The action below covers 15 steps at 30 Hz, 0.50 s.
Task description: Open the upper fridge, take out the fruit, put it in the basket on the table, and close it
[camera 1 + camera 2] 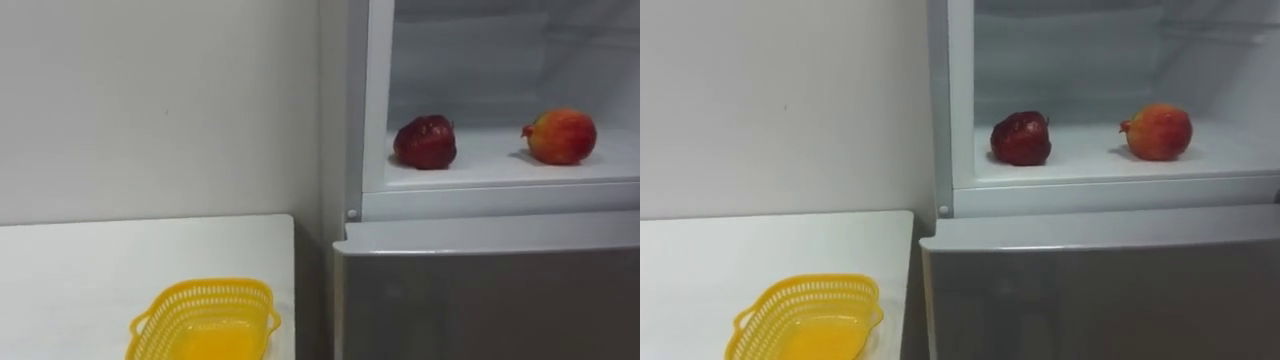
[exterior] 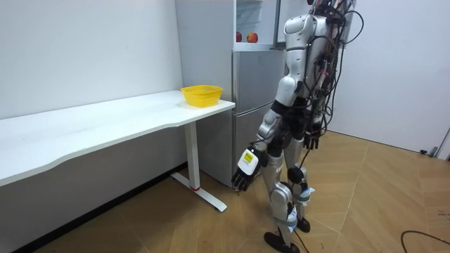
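Robot standing before the open upper fridge compartment (image 1: 378, 100), arms hanging at its sides. We saw the left hand (image 2: 244, 177) loose-fingered and empty by the thigh. The right hand (image 2: 311, 141) was open and empty too. A dark red fruit (image 1: 425, 141) and a red-orange fruit (image 1: 560, 136) sat well apart on the white shelf (image 1: 490, 160). We judged that a good reach should clear the shelf's front lip, then wrap one fruit from the side. The lower door (image 1: 490, 290) was closed. A yellow basket (image 1: 205, 287) stood on the tabletop (image 1: 100, 260), left of the fridge.
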Tool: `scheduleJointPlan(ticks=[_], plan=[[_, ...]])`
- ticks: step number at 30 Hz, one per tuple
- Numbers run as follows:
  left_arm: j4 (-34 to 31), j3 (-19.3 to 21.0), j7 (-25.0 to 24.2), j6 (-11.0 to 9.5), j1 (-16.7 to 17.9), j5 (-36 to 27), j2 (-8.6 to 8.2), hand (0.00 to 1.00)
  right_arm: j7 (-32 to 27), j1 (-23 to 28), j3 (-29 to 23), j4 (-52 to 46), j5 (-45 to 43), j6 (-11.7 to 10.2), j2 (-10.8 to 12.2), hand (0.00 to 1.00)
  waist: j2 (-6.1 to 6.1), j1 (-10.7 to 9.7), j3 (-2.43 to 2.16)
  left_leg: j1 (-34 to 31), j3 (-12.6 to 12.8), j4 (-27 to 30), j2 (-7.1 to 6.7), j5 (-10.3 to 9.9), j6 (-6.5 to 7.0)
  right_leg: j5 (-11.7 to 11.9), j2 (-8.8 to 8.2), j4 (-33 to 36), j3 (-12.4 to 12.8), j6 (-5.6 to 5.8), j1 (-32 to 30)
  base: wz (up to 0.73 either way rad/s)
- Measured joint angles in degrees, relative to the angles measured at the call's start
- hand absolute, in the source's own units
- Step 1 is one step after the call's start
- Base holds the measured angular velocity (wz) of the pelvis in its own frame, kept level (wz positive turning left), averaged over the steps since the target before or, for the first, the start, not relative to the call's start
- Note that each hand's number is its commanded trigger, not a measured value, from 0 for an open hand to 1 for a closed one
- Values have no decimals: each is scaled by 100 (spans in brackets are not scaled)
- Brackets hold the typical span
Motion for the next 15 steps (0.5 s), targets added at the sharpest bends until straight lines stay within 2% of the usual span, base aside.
scheduleJointPlan(ticks=[2, 7, 12, 15], plan=[[-9, -53, -42, 99, 10, 306, 17, 0, -95, 32, 0, 2, 2, 10, 33, 0, -6, -88, 0, -5, 0, -4, -16, 0, 0, -8, -4, -13, 8, 15, -1, 0], [-32, -53, -73, 204, 42, 732, 28, 0, -232, 99, -5, -40, 6, 13, 46, 0, -2, -105, -5, -11, 18, -6, -19, 0, 0, -10, 5, 2, 92, 18, -55, -9], [-34, -53, -99, 199, 57, 828, 32, 0, -624, 117, -34, -303, 17, -38, 46, 0, 4, -157, -8, -15, 3, -5, -19, 0, 0, -10, 19, 9, 140, 18, -75, -3], [-40, -53, -105, 139, 34, 839, 33, 0, -879, 142, -198, -862, 99, -193, 45, 0, 18, -179, -7, -11, 27, -4, -22, 0, 0, -10, 6, 3, 167, 19, -98, -6]])
